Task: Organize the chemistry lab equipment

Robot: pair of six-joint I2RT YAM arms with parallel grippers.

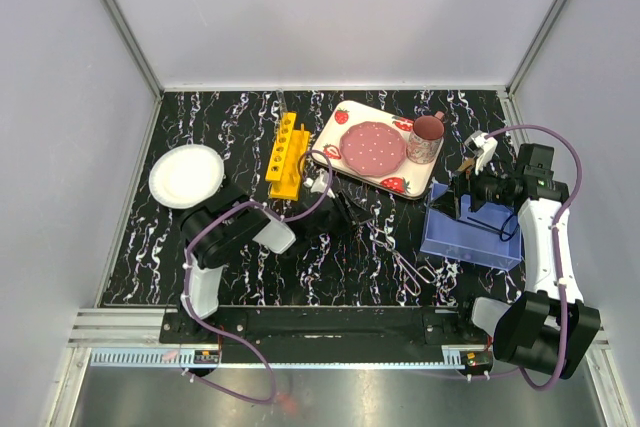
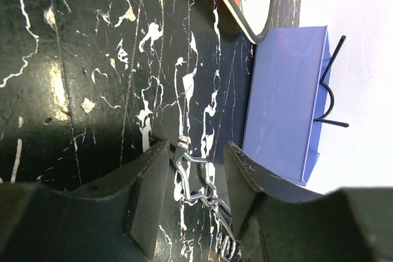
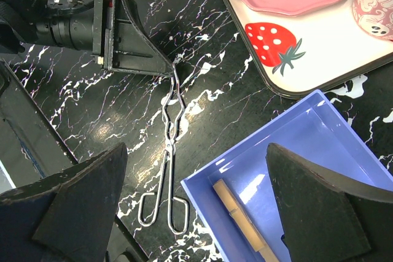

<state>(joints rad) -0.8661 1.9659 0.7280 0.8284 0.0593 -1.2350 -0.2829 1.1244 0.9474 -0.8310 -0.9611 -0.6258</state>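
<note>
Silvery forceps (image 3: 167, 145) lie on the black marbled counter (image 3: 215, 47) at mid-frame, tips between the parted, unclamped fingers of my left tool (image 2: 196, 146), while my right tool (image 3: 196, 151) hangs wide apart above the blue bin (image 3: 245, 164).

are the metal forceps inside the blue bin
No, the forceps lie flat on the black marbled table, outside the blue bin.
</note>
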